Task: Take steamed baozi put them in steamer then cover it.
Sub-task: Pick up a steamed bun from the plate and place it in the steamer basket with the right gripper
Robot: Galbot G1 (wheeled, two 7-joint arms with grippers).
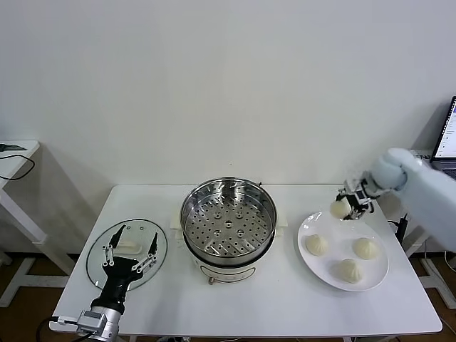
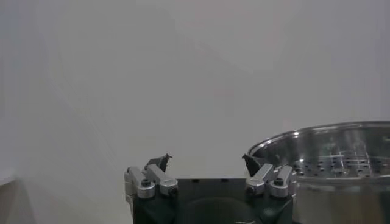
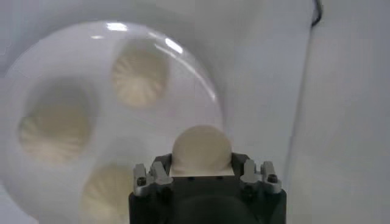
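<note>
Right claw [image 1: 347, 207] clamped on one cream-white round dough bun [image 1: 338, 209] above flat white plate [image 1: 377, 274]; soft dough may slip or dent in transit. Left claw [image 1: 130, 242] spread wide.

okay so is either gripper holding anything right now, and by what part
The right gripper holds one baozi by its sides, lifted above the plate. The left gripper is open, holding nothing.

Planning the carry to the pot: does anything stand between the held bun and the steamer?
Nothing visible does. The right gripper holds a baozi above the plate's far edge; the table between is bare, and the steamer is uncovered.
</note>
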